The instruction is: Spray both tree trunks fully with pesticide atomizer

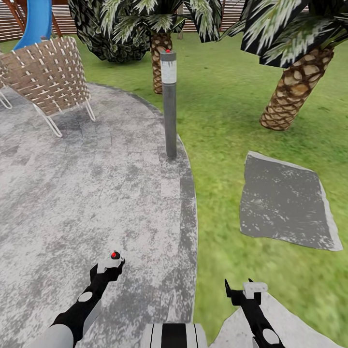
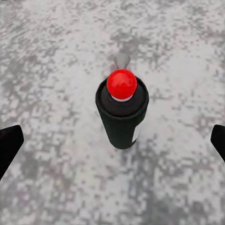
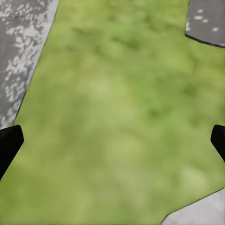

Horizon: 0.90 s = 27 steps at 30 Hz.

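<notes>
From the head view I have the left gripper (image 1: 112, 263) low over the mottled grey paving (image 1: 72, 193), with the pesticide atomizer (image 1: 115, 254) showing as a red cap right at its tip; the right gripper (image 1: 239, 290) hangs over the lawn (image 1: 217, 121) with its fingers spread and nothing between them; a grey bollard light (image 1: 169, 104) stands at the paving's edge, a woven chair (image 1: 48, 72) and a blue slide (image 1: 35, 21) sit beyond, two scaly brown palms (image 1: 295, 89) rise from the grass, and a grey stepping slab (image 1: 285, 203) lies to the right.

In the left wrist view the atomizer (image 2: 122, 115) stands upright on the paving, dark body, red button on top, centred between my fingertips (image 2: 9, 145), which are wide apart and not touching it; I judge I should descend straight, keep the can centred, and close on the body below the cap so the button isn't pressed; a glancing finger could tip it.

The right wrist view gives blurred grass (image 3: 117, 117) between spread, unloaded fingertips (image 3: 9, 145), paving at the corners.
</notes>
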### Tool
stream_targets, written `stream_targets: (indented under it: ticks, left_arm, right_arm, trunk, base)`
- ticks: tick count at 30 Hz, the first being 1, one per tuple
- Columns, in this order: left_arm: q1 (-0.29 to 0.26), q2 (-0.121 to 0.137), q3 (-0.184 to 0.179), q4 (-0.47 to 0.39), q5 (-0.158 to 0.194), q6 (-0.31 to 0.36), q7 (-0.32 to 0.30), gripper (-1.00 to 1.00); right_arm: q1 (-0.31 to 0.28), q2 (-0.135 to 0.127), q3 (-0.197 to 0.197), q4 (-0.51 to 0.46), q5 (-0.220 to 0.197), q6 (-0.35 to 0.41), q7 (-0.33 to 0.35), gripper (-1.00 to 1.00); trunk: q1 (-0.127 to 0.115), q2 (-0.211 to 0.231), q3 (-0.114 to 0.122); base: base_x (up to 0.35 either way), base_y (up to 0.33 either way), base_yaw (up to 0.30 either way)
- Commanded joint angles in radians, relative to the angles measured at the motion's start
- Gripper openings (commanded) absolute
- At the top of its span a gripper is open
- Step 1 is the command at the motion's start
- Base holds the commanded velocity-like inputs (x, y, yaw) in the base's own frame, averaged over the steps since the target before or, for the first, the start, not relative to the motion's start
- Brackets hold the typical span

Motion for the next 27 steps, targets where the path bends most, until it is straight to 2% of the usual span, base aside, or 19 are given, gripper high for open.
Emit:
stream_targets:
  ticks: [1, 9, 24, 27]
  left_arm:
    - [0.0, 0.0, 0.0, 0.001, 0.002, -0.003, 0.0, 1.0]
    - [0.0, 0.0, 0.0, 0.001, 0.002, -0.003, 0.0, 1.0]
    - [0.0, 0.0, -0.001, 0.001, 0.002, -0.004, 0.0, 1.0]
    - [0.0, -0.001, 0.0, 0.001, 0.002, -0.001, 0.0, 1.0]
  right_arm:
    - [0.0, 0.0, 0.0, 0.001, 0.001, -0.003, 0.0, 1.0]
    - [0.0, 0.0, 0.0, 0.001, 0.001, -0.003, 0.0, 1.0]
    - [0.0, 0.0, 0.0, 0.001, 0.001, -0.003, 0.0, 1.0]
    - [-0.001, 0.0, 0.0, 0.001, 0.001, -0.003, 0.0, 1.0]
  trunk:
    - [0.0, 0.0, -0.001]
    - [0.0, 0.0, -0.001]
    - [0.0, 0.0, -0.001]
    - [0.001, -0.001, -0.013]
  base:
    - [0.008, 0.003, 0.0]
    - [0.139, 0.001, 0.0]
    - [0.009, 0.0, 0.052]
    - [0.0, 0.0, 0.001]
